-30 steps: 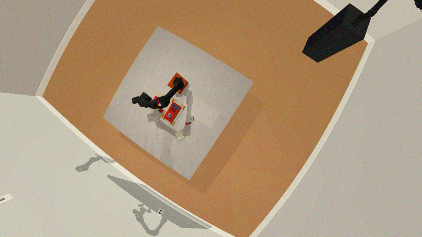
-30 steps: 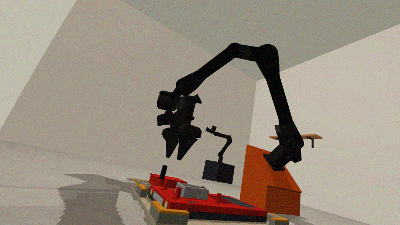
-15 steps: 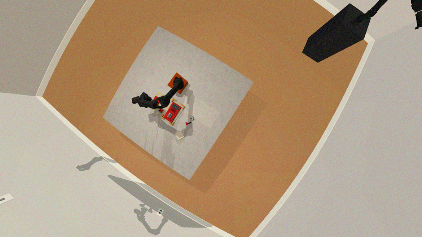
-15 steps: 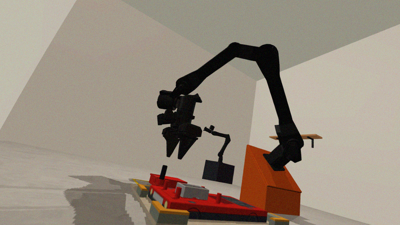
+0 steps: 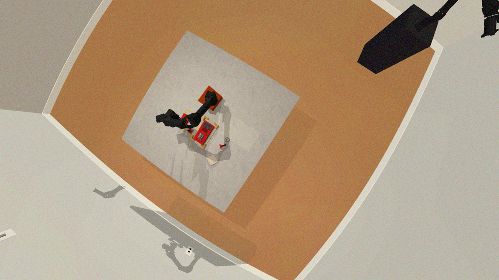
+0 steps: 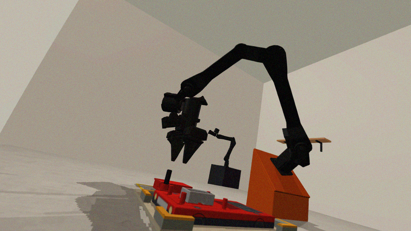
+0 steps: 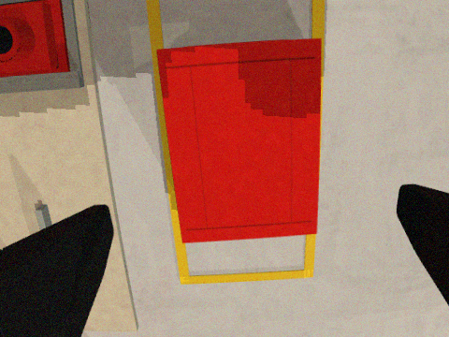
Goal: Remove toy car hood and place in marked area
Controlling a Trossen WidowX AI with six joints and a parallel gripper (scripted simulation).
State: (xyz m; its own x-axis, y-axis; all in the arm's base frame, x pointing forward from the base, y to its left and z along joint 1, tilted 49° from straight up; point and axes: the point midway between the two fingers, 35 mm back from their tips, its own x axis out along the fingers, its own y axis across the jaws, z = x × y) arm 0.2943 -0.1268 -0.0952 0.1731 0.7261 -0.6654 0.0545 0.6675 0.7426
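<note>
The red hood point(image 7: 243, 154) point(image 6: 180, 184) lies flat on the table beside the toy car point(image 5: 207, 132) point(image 6: 228, 212). It is over the yellow outline of the marked area point(image 7: 246, 277) point(image 5: 188, 110). Bare area shows at both ends of the hood in the wrist view; its long sides overlap the side lines there, and I cannot tell how exactly it sits within them. My gripper point(image 6: 178, 161) point(image 7: 255, 209) is open and empty, high above the hood, touching nothing. In the top view the arm hides part of the hood.
The car stands on a beige board point(image 7: 56, 164) with grey and orange corner blocks. A black upright post point(image 6: 168, 176) stands near the hood. The orange arm base point(image 6: 261, 181) is behind the car. A funnel-like red piece point(image 5: 221, 146) and a round part point(image 5: 227, 139) lie to the right of the car in the top view.
</note>
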